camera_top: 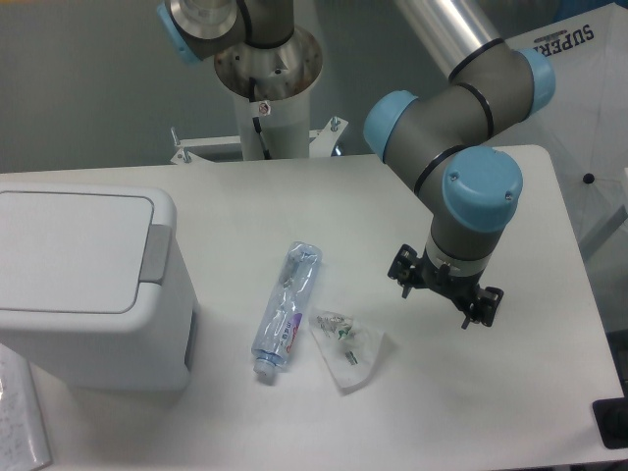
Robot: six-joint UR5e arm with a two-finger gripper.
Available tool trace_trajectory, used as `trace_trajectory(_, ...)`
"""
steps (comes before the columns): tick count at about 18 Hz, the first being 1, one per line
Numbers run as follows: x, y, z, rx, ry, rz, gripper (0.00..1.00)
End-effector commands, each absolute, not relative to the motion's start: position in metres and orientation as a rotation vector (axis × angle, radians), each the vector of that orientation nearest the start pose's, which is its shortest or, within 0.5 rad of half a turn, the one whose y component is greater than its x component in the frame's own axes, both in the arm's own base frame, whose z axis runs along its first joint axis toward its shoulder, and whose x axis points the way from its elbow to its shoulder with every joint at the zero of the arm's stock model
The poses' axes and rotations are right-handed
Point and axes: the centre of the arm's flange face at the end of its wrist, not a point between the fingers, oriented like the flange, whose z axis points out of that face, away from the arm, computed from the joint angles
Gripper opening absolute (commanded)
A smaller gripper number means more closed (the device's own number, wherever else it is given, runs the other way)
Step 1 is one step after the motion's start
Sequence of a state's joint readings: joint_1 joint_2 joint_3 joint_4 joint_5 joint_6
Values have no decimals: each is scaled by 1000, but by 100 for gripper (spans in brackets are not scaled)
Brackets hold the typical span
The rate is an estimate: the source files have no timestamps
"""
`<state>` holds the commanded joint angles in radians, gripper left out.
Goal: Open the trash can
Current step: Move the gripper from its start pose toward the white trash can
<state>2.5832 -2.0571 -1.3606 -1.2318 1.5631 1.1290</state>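
The claw (446,292) hangs low over the counter (491,392), its fingers apart and holding nothing. The trash can (93,285) stands well off to the claw's left in the picture, at the counter's left edge, its flat lid still down and the grey push tab (155,253) on the side facing the claw. Between them lie a crushed clear bottle (286,312) and, nearer the claw, a crumpled plastic wrapper (346,345). The task looks barely begun: the approach is the step in hand. Next the claw must cross above the litter and press down squarely on the tab.
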Motion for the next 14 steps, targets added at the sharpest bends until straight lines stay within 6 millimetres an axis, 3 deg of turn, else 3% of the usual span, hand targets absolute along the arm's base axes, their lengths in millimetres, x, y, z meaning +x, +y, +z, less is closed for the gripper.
trace_trajectory(6, -494, 482, 357, -3069, 223, 117, 100)
trace_trajectory(9, -484, 492, 355, -3059, 242, 106, 100)
trace_trajectory(14, -470, 498, 375, -2978, -3, 87, 100)
